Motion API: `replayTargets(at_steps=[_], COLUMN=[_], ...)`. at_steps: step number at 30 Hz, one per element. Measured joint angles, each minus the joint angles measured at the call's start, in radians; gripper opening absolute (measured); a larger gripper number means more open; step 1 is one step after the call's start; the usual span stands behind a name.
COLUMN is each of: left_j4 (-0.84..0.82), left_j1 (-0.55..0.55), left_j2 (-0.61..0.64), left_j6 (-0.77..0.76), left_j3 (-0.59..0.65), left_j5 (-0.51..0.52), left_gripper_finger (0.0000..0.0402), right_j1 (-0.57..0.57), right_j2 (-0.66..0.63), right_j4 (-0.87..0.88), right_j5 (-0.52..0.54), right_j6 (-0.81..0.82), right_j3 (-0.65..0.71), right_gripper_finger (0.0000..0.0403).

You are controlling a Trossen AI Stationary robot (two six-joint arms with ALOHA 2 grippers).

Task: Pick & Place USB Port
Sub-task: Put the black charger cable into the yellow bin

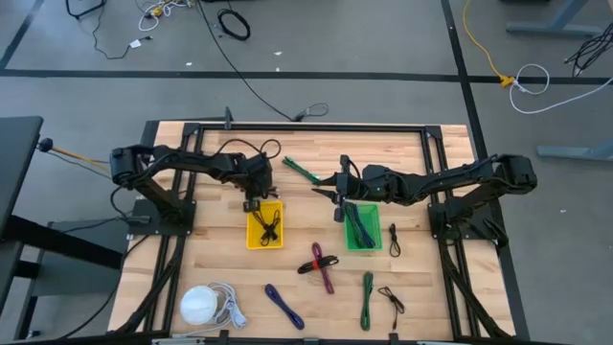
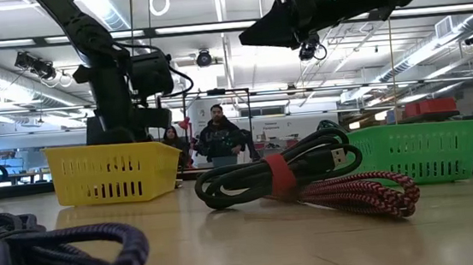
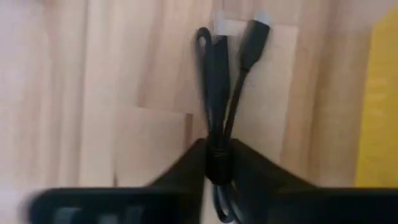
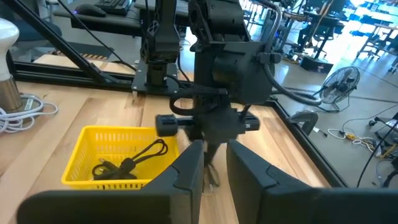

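My left gripper is shut on a bundled black USB cable just beyond the far edge of the yellow basket. Another black cable lies in that basket. My right gripper is open and empty. It hovers above the table between the two baskets, near the far left corner of the green basket, which holds several cables. In the right wrist view the right fingers point toward my left gripper. My left gripper pinches the black cable bundle between its two fingers at its tied middle, coming from above and pointing down. The connector ends stick out past the fingers over the wood. Whether the bundle is clear of the table, I cannot tell.
Loose cables lie on the near half of the table: red-black, purple, green and two small black ones. A green cable lies at the far side. A white bulb with cord sits near left. People stand in the room behind.
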State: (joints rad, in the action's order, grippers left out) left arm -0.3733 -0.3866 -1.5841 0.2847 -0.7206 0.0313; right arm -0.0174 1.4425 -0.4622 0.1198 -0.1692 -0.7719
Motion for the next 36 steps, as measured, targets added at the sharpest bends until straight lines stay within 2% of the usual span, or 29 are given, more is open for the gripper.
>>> replayTargets(at_steps=[1, 2, 9, 14, 18, 25, 30, 36], left_j4=[0.014, 0.019, -0.05, -0.154, -0.231, -0.348, -0.358, -0.351], left_j1=[-0.001, -0.003, -0.003, -0.004, -0.012, -0.025, -0.007, 0.097], left_j2=[-0.001, -0.004, -0.006, -0.006, 0.01, 0.115, 0.268, 0.452], left_j6=[0.0, -0.001, 0.016, 0.023, 0.004, -0.16, -0.371, -0.648], left_j3=[-0.003, -0.007, -0.043, -0.107, -0.168, -0.227, -0.198, -0.15], left_j5=[0.016, 0.018, 0.07, 0.129, 0.137, 0.163, 0.027, -0.006], left_gripper_finger=[0.0031, 0.0027, 0.0027, 0.0027, 0.0027, 0.0027, 0.0027, 0.0027], right_j1=[0.0, 0.0, 0.0, 0.0, -0.002, -0.002, -0.002, -0.003], right_j2=[0.0, 0.0, 0.0, 0.0, 0.0, 0.0, 0.0, 0.0], right_j4=[0.0, 0.0, 0.01, 0.013, 0.013, 0.025, 0.039, 0.037], right_j5=[0.0, 0.0, 0.0, 0.002, 0.003, 0.003, 0.034, 0.056], right_j6=[0.0, 0.0, 0.0, 0.0, 0.0, 0.0, -0.007, -0.021], right_j3=[0.0, 0.0, 0.0, 0.0, 0.0, -0.001, -0.001, -0.001], right_gripper_finger=[0.0073, 0.0073, 0.0073, 0.0073, 0.0073, 0.0073, 0.0073, 0.0073])
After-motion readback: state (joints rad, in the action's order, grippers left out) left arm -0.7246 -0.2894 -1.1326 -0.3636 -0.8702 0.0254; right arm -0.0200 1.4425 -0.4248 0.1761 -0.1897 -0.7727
